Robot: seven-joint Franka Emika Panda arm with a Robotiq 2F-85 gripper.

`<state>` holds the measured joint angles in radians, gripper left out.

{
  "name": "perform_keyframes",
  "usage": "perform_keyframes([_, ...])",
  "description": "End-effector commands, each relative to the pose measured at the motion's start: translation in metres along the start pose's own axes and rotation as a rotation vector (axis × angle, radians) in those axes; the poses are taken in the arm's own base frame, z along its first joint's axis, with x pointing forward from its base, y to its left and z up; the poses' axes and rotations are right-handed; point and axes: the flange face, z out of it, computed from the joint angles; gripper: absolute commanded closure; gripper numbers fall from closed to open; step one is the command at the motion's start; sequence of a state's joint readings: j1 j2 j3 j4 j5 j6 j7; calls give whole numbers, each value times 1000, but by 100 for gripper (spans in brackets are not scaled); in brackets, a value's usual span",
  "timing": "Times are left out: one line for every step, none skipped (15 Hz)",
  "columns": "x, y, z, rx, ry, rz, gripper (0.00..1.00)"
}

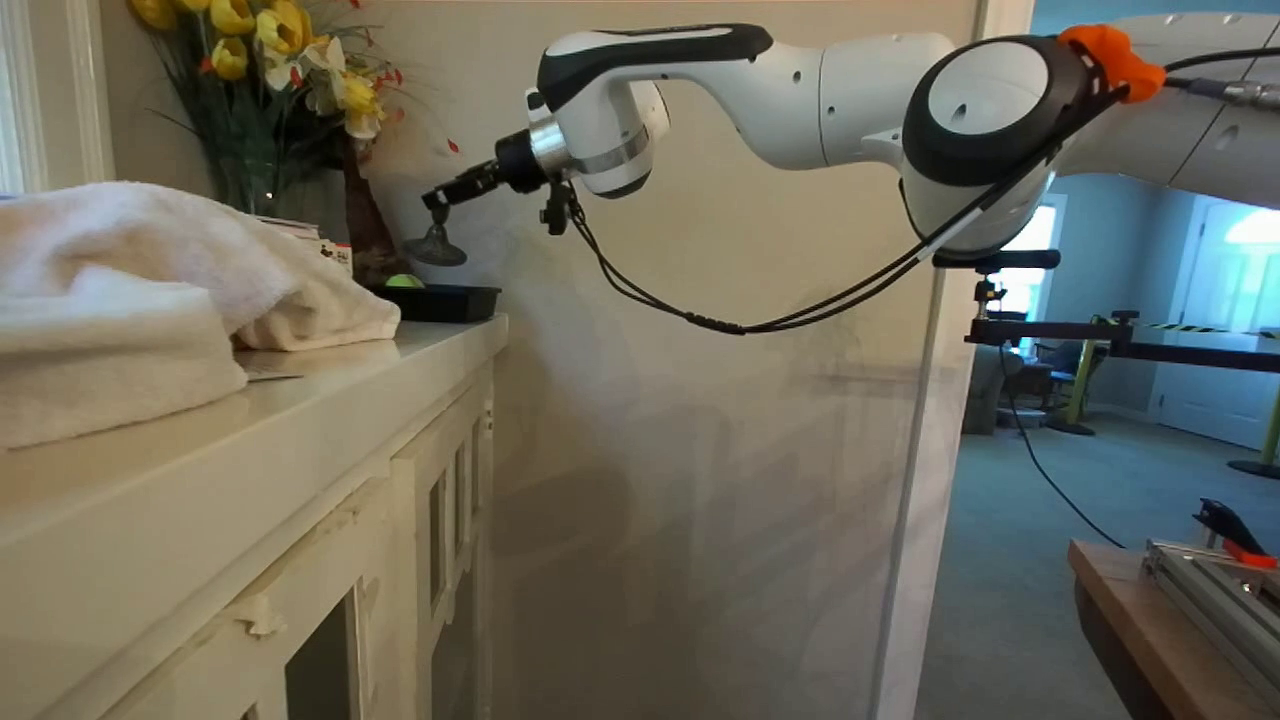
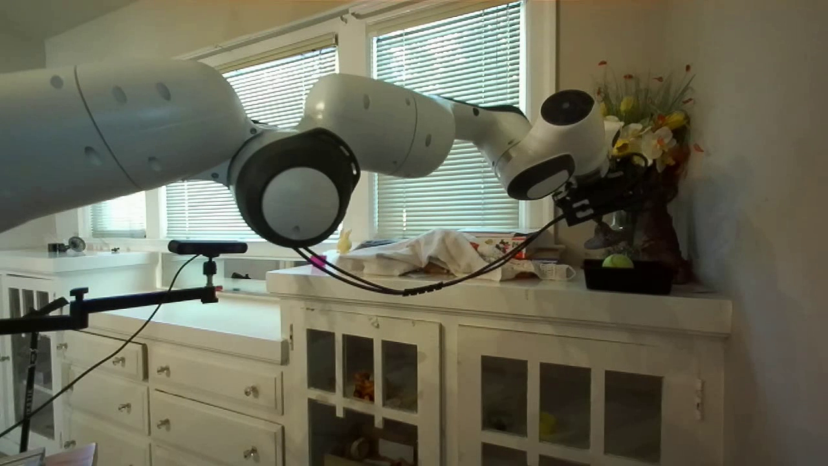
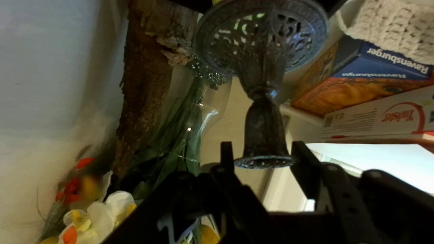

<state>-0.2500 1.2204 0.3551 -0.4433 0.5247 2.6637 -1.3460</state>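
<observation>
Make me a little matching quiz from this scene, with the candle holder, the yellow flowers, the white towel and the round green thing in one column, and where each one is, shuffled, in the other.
Things
1. Dark candle holder
2. Yellow flowers
3. White towel
4. Round green thing

Places
A. Heaped on the cabinet top
B. Inside the black tray
C. Held by the gripper
D. In a glass vase

Right pairs: 1-C, 2-D, 3-A, 4-B

Exterior views: near, along cabinet top (image 1: 220, 425); farther, facing windows (image 2: 453, 204). Wrist view: closest, inverted. All share dark stand (image 3: 264, 118).
</observation>
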Motion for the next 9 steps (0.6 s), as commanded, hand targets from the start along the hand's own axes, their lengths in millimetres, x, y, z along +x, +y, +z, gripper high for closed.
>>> perform_keyframes([-13,2,1,-50,1,34,79])
perform_keyframes([-18,2,3,-54,-2,44,79])
perform_keyframes([-22,1,4,-62,-2,52,79])
perform_keyframes([-27,0,6,-64,-5,63,79])
perform_keyframes([-30,-1,8,-71,-8,67,79])
perform_keyframes([-33,-3,9,-71,-10,76,79])
perform_keyframes([-35,-3,10,-76,-12,82,79])
perform_keyframes([-38,-4,11,-77,-14,89,79])
perform_keyframes([-39,-4,11,-78,-16,94,79])
